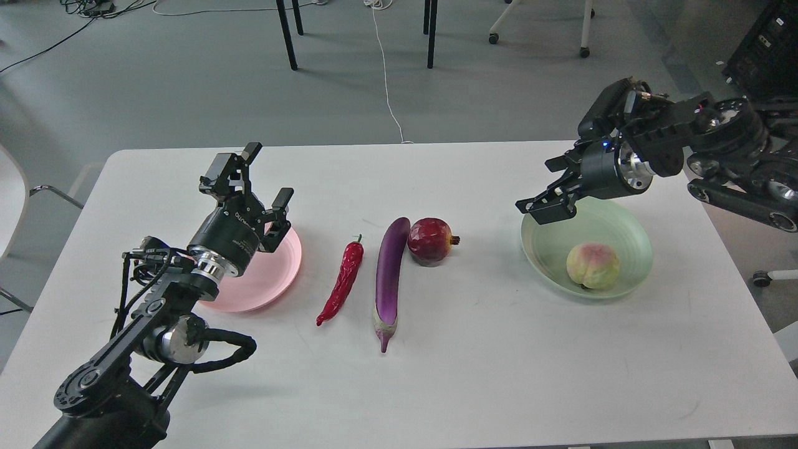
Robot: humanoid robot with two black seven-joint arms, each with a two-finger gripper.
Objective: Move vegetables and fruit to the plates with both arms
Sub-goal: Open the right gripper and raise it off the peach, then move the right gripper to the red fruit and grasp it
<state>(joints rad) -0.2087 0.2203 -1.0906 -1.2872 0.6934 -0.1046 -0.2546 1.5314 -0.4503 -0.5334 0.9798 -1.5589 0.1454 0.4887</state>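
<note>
Nearest, left gripper (pixel 265 181) spread and empty above pink plate (pixel 274 274). Right gripper (pixel 548 201) parted, empty, over far-left rim of green plate (pixel 623 224), peach (pixel 593 265) already inside. Mid-table: chili (pixel 341 282), eggplant (pixel 390 277), pomegranate (pixel 430 241), the last two touching. Risks, as judged: pomegranate rolling once nudged; arms crowding each other at centre. Bare table (pixel 474 349) near side; pink plate well in from left edge.
</note>
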